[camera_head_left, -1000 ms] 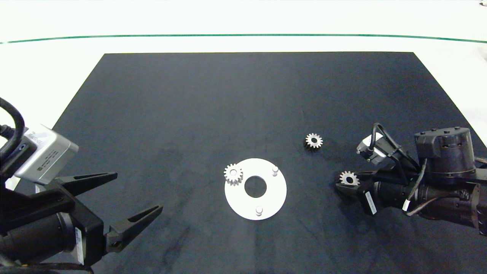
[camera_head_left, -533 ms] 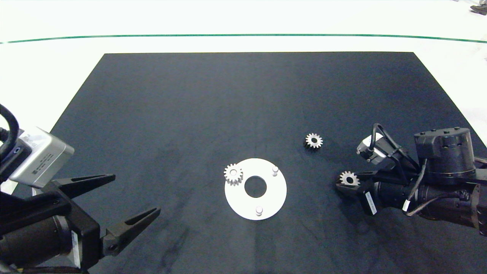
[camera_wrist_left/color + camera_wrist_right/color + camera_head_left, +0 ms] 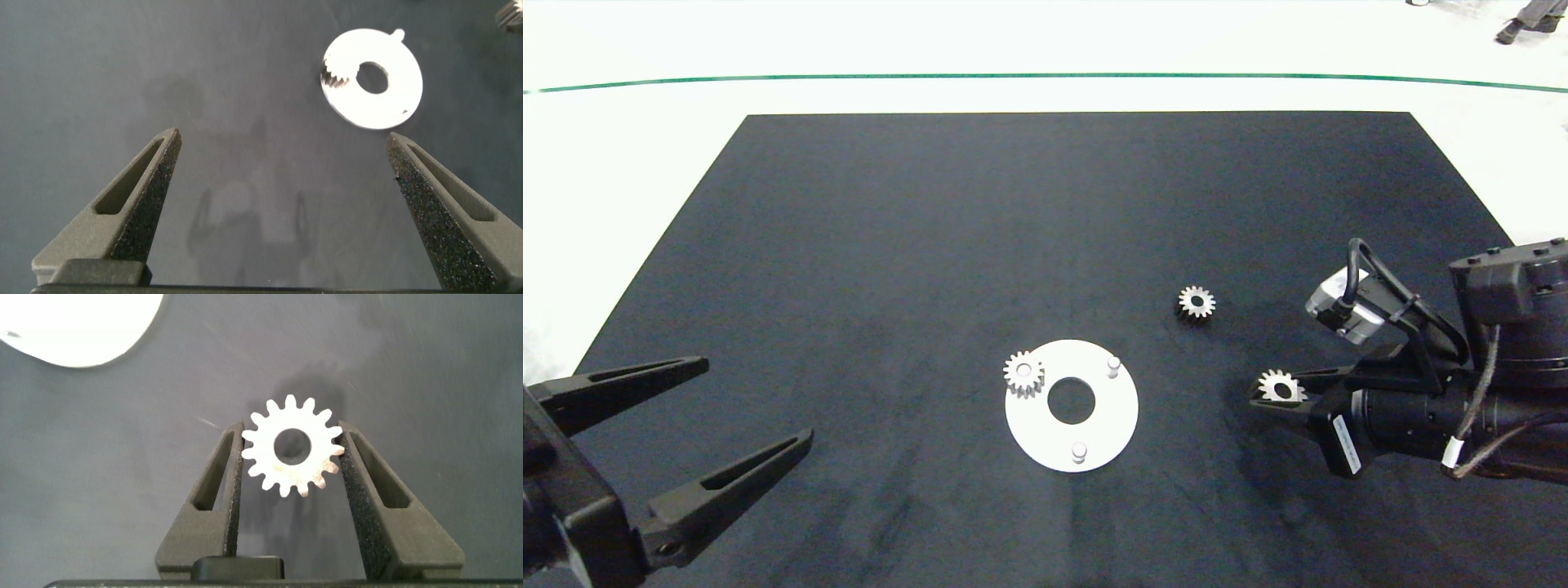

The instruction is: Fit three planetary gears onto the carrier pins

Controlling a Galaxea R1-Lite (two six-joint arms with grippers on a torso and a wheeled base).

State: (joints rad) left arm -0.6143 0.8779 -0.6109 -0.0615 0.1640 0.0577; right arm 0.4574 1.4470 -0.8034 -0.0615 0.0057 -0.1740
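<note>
A white disc (image 3: pixel 1029 425) lies on the black mat with the carrier pins on it. One planetary gear (image 3: pixel 1023 374) sits on the left pin. Two pins (image 3: pixel 1113 365) (image 3: pixel 1079 450) stand bare. A second gear (image 3: pixel 1196 302) lies loose to the disc's upper right. My right gripper (image 3: pixel 1270 390) is right of the disc, shut on the third gear (image 3: pixel 1276 386). In the right wrist view that gear (image 3: pixel 265 449) is pinched flat between the fingers (image 3: pixel 359 482), its shadow cast apart on the mat. My left gripper (image 3: pixel 758 400) stands open at the lower left, well away from the disc (image 3: pixel 392 102).
The black mat (image 3: pixel 1045 212) has white floor around it. A green line (image 3: pixel 1045 76) crosses the far side. A person's shoe (image 3: pixel 1511 31) shows at the top right corner.
My left arm has drawn back toward the lower left, taking its wrist camera out of view. The right arm's wrist has shifted right and up, the gear staying in its fingers.
</note>
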